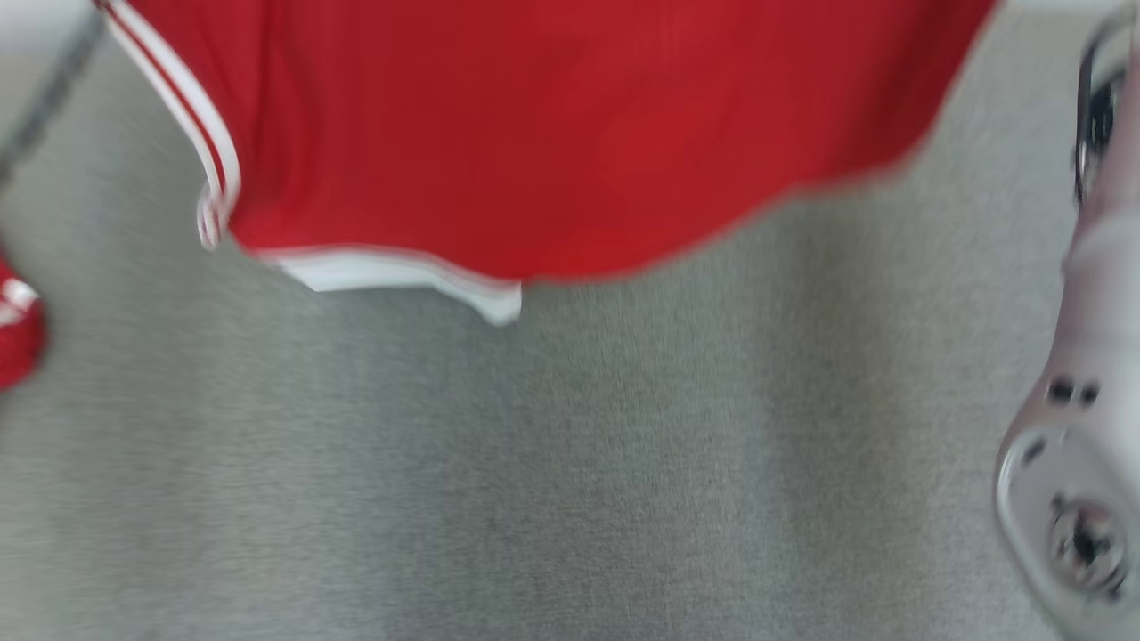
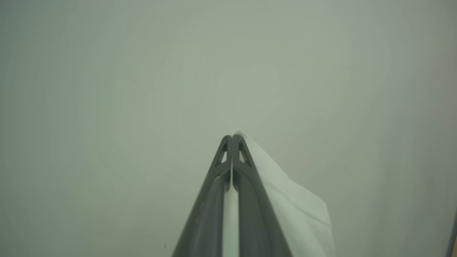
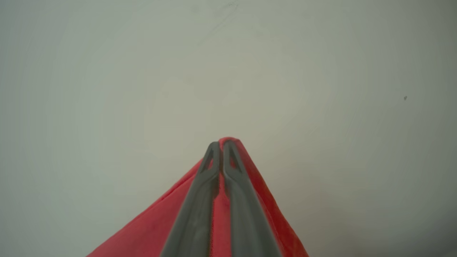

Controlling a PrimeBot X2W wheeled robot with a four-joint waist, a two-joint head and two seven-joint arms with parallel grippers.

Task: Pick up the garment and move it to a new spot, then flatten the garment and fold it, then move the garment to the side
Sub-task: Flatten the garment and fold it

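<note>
Head view, garment: The garment (image 1: 552, 133), red with a white trim (image 1: 392, 267), hung spread across the top of the frame above the grey surface (image 1: 570, 490). The picture was smeared, so whether its lower edge brushed that surface could not be told.
Head view, reason for the hold: Judged from the wide, hanging spread, it was stretched between two grips so that it could be carried to a new spot and laid down flat rather than in a heap.
Head view, arm: A pale forearm (image 1: 1078, 427) stood at the right edge, beside the garment's right side and apart from it there.
Left wrist view, left gripper: The left gripper (image 2: 232, 137) had its fingers pressed together with white cloth (image 2: 296, 210) pinched between them.
Left wrist view, cloth against tool: The cloth ran up the seam between the fingers to the very tips, and a loose fold spilled down just beside the right-hand finger, in front of a plain pale background (image 2: 107, 89).
Right wrist view, right gripper: The right gripper (image 3: 221, 144) was likewise closed, clamped on red cloth (image 3: 153, 228).
Right wrist view, cloth against tool: The red cloth peaked at the fingertips and draped away on both sides below them, so the grip sat on an edge or corner, which suits a pull to flatten.
</note>
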